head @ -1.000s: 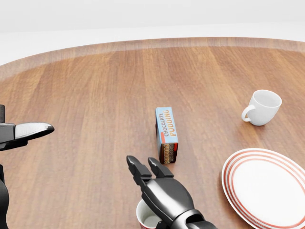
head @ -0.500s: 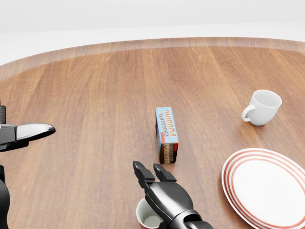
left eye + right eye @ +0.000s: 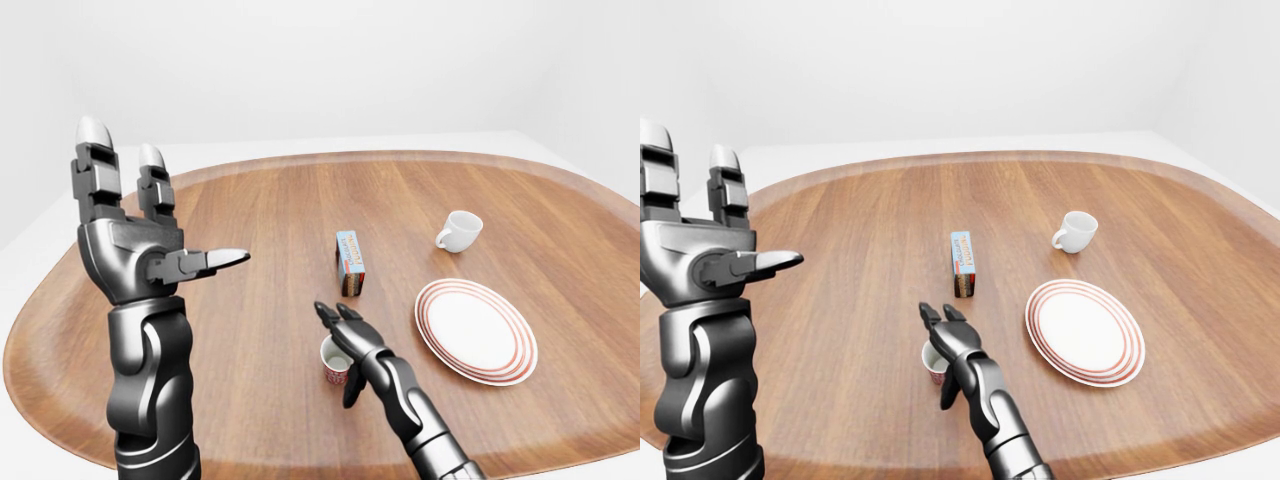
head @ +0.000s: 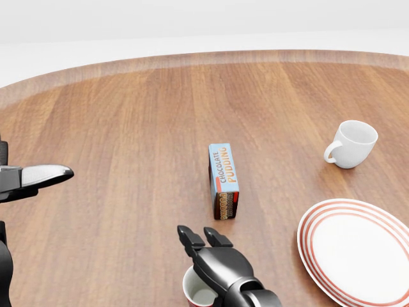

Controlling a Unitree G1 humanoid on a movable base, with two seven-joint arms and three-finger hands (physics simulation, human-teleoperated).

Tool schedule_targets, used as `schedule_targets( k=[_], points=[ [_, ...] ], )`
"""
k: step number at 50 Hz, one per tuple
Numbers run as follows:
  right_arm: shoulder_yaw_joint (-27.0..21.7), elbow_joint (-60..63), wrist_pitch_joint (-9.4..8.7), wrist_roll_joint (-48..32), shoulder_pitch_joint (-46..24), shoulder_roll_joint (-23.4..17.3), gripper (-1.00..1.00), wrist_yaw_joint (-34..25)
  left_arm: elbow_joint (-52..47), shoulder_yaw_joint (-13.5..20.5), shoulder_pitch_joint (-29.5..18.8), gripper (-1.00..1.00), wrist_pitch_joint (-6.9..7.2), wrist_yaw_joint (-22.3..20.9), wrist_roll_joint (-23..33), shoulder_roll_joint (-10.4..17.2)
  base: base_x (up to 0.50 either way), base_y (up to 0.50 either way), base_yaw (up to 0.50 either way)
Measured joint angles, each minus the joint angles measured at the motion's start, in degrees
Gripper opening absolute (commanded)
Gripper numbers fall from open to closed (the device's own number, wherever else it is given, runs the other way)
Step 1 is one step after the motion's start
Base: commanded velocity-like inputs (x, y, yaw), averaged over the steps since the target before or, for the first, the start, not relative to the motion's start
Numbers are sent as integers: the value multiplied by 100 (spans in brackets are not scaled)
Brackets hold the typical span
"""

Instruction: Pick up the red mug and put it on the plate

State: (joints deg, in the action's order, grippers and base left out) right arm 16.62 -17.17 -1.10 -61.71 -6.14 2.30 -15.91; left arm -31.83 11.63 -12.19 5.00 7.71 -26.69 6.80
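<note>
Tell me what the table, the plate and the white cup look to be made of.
Table: wood or wood veneer, going by the brown grain streaks, with a smooth satin surface. Plate: likely glazed ceramic, white with red rings at the rim. White cup: probably ceramic too, plain glossy white with a thick handle. As a simulator render, these are looks only.

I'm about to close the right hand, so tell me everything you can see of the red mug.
The red mug stands upright on the wooden table, near its lower edge in the left-eye view, below the pudding box and left of the striped plate. Its outside looks red, its inside pale and empty. No handle shows. The right hand reaches over its right side with fingers extended, covering part of the rim; whether they touch it I cannot tell.
</note>
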Motion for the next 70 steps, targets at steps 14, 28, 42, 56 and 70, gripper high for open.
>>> schedule_targets(
  k=[14,28,42,56,70],
  points=[
    [-111,-192,235,-72,-101,-28,-100,-206,52,1,-41,100,0,2,10,15,0,0,0],
    [-236,1003,-56,-79,349,-252,-100,-766,85,8,-46,100,0,-7,23,22,0,0,0],
    [-428,3388,-390,299,823,-343,-100,-2134,114,14,-48,100,0,-19,42,28,0,0,0],
    [-465,4675,-390,541,1003,-419,-100,-2409,156,28,-68,100,0,-16,60,41,0,0,0],
    [-1287,5459,-390,625,821,-675,-100,-2410,148,29,-61,100,0,-16,63,42,0,0,0]
  ],
)
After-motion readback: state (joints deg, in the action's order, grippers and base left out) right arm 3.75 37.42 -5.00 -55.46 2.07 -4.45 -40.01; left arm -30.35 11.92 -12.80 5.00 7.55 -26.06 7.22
